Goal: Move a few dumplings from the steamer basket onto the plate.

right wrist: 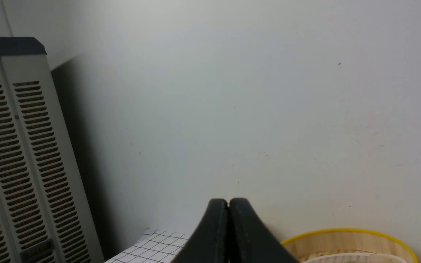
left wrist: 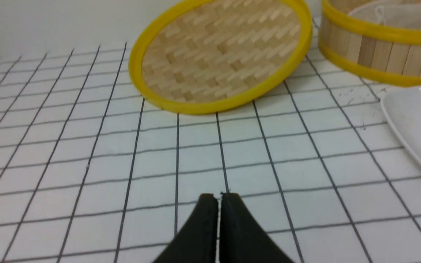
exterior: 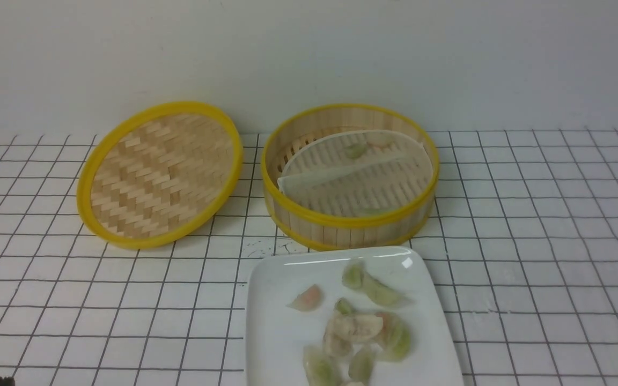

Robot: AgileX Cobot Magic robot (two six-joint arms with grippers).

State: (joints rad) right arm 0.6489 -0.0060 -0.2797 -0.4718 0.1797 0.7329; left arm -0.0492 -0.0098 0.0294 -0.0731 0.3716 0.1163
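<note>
A staged test bench, probably in a lab, is suggested rather than a real kitchen. The table [exterior: 545,225] is covered with a white sheet printed with a black grid, and a bare pale wall [exterior: 309,53] is seen behind it at 12 o'clock. A grey louvred cabinet [right wrist: 16,157], perhaps an appliance or equipment housing, is shown against that wall in the right wrist view. No stove, sink or household furnishing is seen.

Left gripper [left wrist: 218,197] black, jaws pressed together, empty, angled low, right gripper [right wrist: 228,201] black, jaws closed tip to tip, empty, raised and pointing level
</note>
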